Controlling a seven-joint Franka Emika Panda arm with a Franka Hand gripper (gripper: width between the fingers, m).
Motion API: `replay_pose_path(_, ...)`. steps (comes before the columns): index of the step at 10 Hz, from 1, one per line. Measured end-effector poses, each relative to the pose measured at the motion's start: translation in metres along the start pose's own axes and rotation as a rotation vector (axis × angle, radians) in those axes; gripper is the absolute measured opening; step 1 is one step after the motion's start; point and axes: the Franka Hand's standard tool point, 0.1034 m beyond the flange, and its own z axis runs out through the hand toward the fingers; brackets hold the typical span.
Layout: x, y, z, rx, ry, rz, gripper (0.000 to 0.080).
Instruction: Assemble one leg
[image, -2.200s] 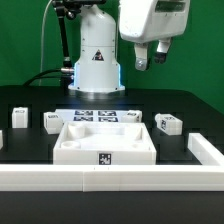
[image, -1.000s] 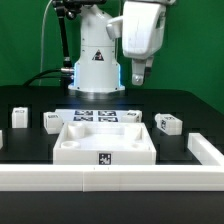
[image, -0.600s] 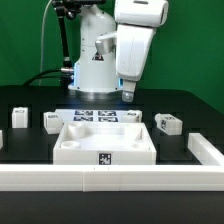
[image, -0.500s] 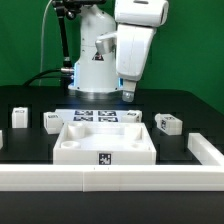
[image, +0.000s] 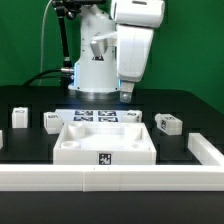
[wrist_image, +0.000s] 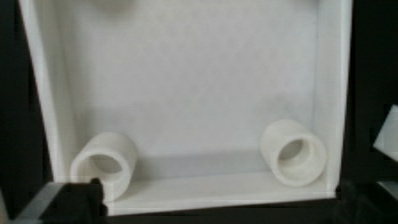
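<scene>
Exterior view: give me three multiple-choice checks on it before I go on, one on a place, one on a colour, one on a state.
1. Where does the marker board lie?
A. on the table just past the tray's far wall
B. in front of the tray
C. inside the tray

2. What colour is the table?
A. brown
B. black
C. blue

3. How does the gripper stand?
A. pressed down into the tray
B. clamped on a leg
C. hanging in the air, touching nothing

Answers:
1 A: the tagged board shows beyond the tray's far wall.
2 B: the bare top is black around the white parts.
3 C: its tip hangs clear above the board, and the leg at the exterior view's right lies on the table, apart from it.
</scene>
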Motion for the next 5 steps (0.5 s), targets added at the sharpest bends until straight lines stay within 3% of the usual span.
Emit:
replay_pose_path(3,-0.002,-0.002,0.003,0.001,0.002,0.004,0.065)
replay_pose_path(5,-0.002,-0.017,0.009,0.015,0.002,0.003,0.065)
